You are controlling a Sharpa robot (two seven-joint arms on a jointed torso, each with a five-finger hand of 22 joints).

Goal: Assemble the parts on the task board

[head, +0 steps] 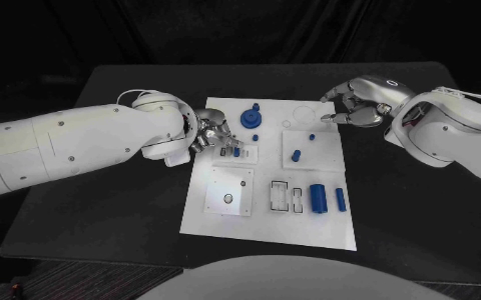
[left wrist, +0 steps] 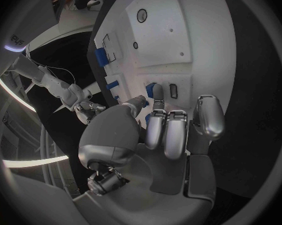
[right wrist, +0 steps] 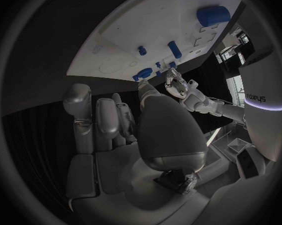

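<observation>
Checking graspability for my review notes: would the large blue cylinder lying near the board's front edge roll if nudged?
The large blue cylinder lies on its side on the white task board, so a sideways nudge would probably roll it. It looks like smooth, rigid plastic, so likely light and somewhat slippery.

task board (head: 269,234) mid-table (head: 120,223), parts (head: 318,198) on it

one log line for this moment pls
left hand: fingers on small blue part | right hand: holds nothing, over white task board corner | blue gear: untouched
</observation>
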